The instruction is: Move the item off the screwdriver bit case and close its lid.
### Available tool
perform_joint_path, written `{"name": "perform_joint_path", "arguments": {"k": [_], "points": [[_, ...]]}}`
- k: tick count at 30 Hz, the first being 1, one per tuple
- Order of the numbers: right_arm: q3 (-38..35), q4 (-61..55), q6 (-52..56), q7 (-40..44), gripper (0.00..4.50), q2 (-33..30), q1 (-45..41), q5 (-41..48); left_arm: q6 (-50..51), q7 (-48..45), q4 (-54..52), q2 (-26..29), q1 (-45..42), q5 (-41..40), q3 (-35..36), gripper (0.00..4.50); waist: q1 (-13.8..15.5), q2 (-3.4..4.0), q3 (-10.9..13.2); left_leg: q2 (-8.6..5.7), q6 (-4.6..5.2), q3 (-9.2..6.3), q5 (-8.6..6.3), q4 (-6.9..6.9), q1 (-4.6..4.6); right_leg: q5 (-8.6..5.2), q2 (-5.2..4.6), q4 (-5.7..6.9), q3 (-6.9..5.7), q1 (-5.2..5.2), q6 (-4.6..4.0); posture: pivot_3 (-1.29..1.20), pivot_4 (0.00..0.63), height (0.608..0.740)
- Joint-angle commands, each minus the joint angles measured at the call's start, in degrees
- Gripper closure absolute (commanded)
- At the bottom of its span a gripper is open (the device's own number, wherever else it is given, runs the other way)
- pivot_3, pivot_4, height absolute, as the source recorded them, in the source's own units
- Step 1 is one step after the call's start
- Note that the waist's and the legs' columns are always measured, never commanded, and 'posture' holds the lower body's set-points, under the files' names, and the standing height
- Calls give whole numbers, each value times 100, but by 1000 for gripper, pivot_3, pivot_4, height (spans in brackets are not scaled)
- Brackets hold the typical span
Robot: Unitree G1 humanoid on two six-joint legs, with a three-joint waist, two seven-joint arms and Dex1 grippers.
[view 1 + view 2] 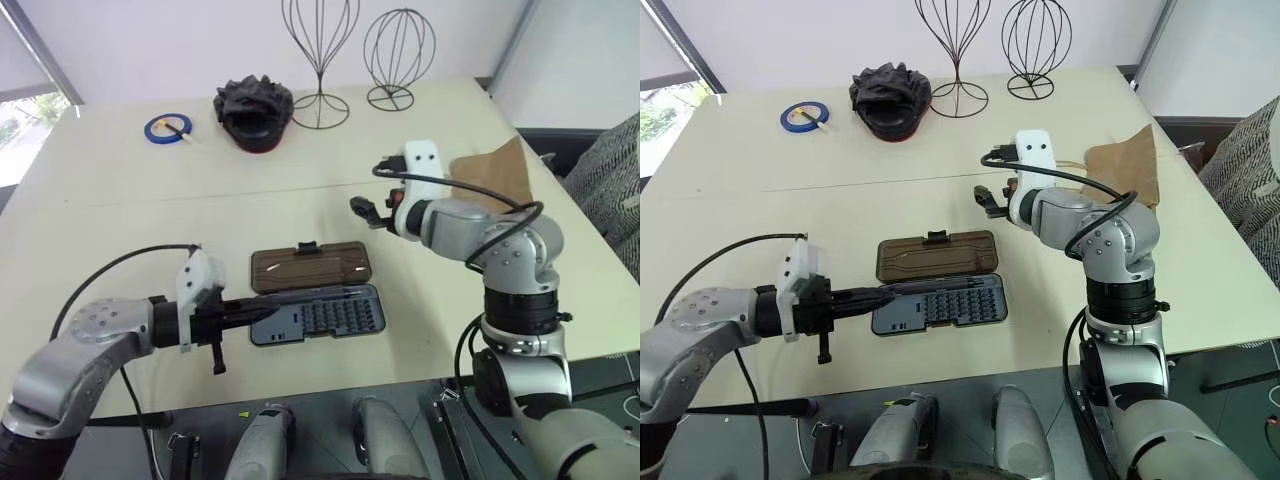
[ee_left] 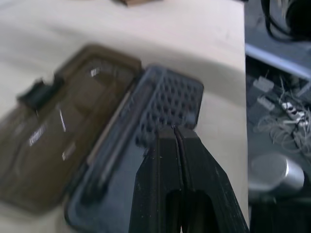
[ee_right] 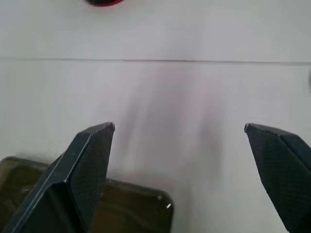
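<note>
Now the screwdriver bit case [image 1: 316, 295] lies open and flat near the front middle of the tabletop [image 1: 120, 230], its grey bit tray [image 1: 320, 315] on the near side and the lid [image 1: 312, 268] folded back on the far side, with the black latch tab [image 1: 306, 247] on its far edge. Nothing rests on the case. The paper bag [image 1: 498, 178] lies well apart from it, on the right part of the tabletop, behind the right arm.

The left gripper [image 2: 174, 133] reaches in from the left with its fingers [image 2: 194, 165] pressed together and holding nothing, their tips over the left end of the bit tray. The right gripper [image 3: 180, 128] hangs above the tabletop, far and right of the lid, its fingers [image 3: 87, 160] spread wide with nothing between them.

At the far side stand two wire head forms [image 1: 320, 60], a dark crumpled object [image 1: 254, 108] and a blue tape roll [image 1: 167, 128].
</note>
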Motion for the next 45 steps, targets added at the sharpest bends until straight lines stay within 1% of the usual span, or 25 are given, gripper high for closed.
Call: {"name": "perform_joint_path", "arguments": {"k": [1,3,6,9,12,17,20,26,33,41,43,44,45], "points": [[68,168,-348,554,25,19,-165,-263,-594,-109,201,-45,-28,504,-299,4500,4,-1,1,0,0,-1,0,0,-1,0,0,0,0,0,0,0,150,740],[136,321,-441,856,25,20,-270,-390,-912,-118,462,-149,-98,795,-514,4500,4,0,1,0,0,-1,0,-1,-1,1,0,-1,0,-1,1,0,150,740],[421,510,-542,1379,25,-149,-423,-653,-1273,-162,841,-306,-170,1104,-765,4500,-1,0,1,1,0,-1,0,-2,-2,8,0,0,1,-3,11,0,150,740],[1045,728,-725,2167,25,-541,-651,-1069,-1614,-233,1227,-445,-201,1359,-957,4500,-3,1,2,1,0,-1,0,-3,-1,8,0,0,0,-5,12,0,150,740],[1832,893,-1148,3345,25,-1001,-895,-1463,-1931,-345,1600,-495,-178,1544,-1036,4500,-5,1,2,1,0,-1,0,-4,-2,8,0,-1,0,-6,12,0,150,740],[2572,1451,-1784,4922,25,-1392,-1298,-2002,-2159,-393,1829,-534,-137,1634,-1033,4500,-5,1,2,3,0,-1,0,-2,-1,9,0,0,0,-6,13,0,150,740],[2844,1935,-2126,5691,25,-1417,-1513,-2267,-2179,-371,1823,-563,-116,1658,-1045,4500,-3,1,2,3,0,-1,0,0,-1,9,-1,0,-1,-5,13,0,150,740],[3181,3070,-2893,6805,25,-1079,-1792,-2849,-2116,-273,1799,-625,-155,1708,-1082,4500,-1,0,2,3,-1,-3,-1,0,1,11,-2,1,0,-6,12,0,150,740],[3106,3964,-3558,7181,25,-603,-1744,-3405,-2022,-196,1765,-664,-229,1744,-1064,4500,0,1,2,2,-3,-9,-1,-1,1,14,-2,2,0,-8,10,0,150,740],[2821,4705,-3884,7195,25,-270,-1768,-3765,-1938,-166,1636,-653,-173,1739,-1054,4500,-1,1,2,2,-4,-11,-1,-1,1,17,-3,4,0,-11,6,0,150,740],[2735,4899,-4014,7063,25,-205,-1763,-3861,-1925,-164,1620,-655,-175,1733,-1053,4500,-2,1,2,2,-4,-11,-1,-1,1,17,-3,5,0,-11,6,0,150,740],[2694,4990,-4049,6999,540,-170,-1763,-3911,-1934,-170,1631,-653,-171,1734,-1049,4500,-2,1,2,2,-4,-11,-1,-1,1,18,-3,5,0,-11,5,0,150,740],[2660,5060,-4084,6978,855,-141,-1758,-3953,-1957,-180,1659,-652,-172,1743,-1047,4500,-1,1,2,2,-4,-11,-1,-1,1,18,-3,5,0,-11,5,0,150,740]]}}
